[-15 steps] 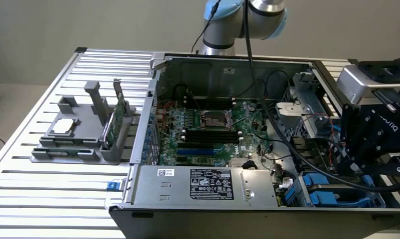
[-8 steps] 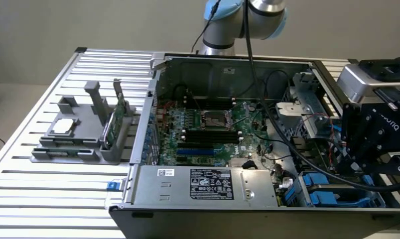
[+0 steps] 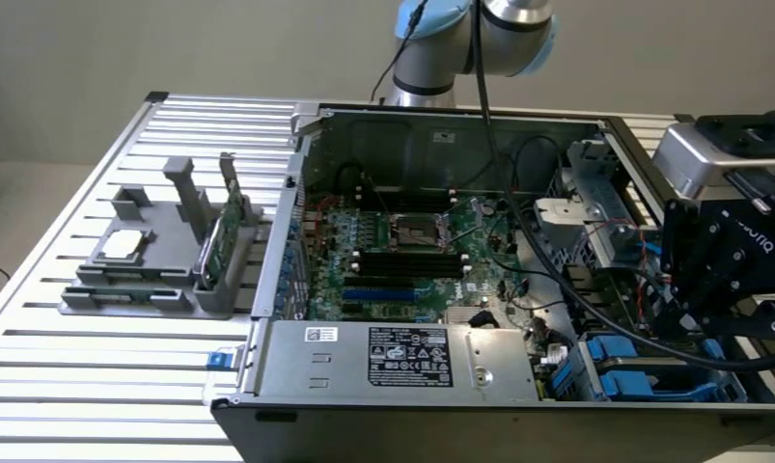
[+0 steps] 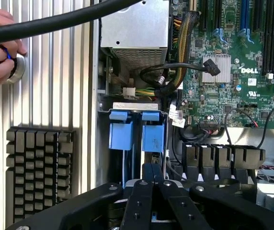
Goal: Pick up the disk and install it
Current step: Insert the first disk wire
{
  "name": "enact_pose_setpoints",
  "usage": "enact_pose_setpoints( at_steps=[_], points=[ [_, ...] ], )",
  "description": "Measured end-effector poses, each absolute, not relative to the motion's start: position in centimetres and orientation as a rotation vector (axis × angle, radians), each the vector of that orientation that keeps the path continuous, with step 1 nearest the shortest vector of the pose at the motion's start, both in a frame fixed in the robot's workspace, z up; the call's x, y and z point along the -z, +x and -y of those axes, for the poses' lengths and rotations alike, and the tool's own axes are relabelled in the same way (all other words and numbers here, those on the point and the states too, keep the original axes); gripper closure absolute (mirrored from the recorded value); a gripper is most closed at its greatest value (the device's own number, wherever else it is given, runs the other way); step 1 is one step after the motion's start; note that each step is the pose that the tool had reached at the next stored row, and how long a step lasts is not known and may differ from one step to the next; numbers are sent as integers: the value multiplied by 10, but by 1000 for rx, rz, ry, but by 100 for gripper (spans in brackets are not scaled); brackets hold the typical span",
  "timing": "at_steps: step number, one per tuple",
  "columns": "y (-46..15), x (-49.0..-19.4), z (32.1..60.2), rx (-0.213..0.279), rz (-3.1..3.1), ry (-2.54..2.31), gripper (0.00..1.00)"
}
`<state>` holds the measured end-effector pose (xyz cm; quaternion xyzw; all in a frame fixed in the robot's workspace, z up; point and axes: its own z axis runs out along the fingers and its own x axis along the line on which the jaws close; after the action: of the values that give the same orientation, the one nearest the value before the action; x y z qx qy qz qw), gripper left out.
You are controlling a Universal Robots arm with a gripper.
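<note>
Close up, the black metal gripper [image 4: 152, 173] has its fingers pressed together, just above two blue plastic tabs [image 4: 120, 130] in the open computer case [image 3: 288, 231]. Farther off, the flat silver metal disk [image 3: 212, 256] stands on edge in a grey plastic holder [image 3: 136, 289] on the ribbed metal table [image 3: 91, 386].

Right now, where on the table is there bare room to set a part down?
Bare table slats lie in front of the gray rack, at the exterior view's lower left, and behind it toward the far edge. The open case is crowded with cables and blue drive bays.
</note>
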<state>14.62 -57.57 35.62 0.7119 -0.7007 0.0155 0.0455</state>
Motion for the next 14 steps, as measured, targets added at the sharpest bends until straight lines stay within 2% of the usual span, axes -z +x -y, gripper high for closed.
enact_pose_setpoints(
  at_steps=[11, 12, 13, 14],
  points=[
    [146, -378, 576, -46, 2143, 2169, 89],
    [146, -379, 576, -45, 2148, 2164, 88],
    [146, -379, 576, -45, 2157, 2155, 82],
    [146, -380, 576, -44, 2169, 2143, 82]
  ],
)
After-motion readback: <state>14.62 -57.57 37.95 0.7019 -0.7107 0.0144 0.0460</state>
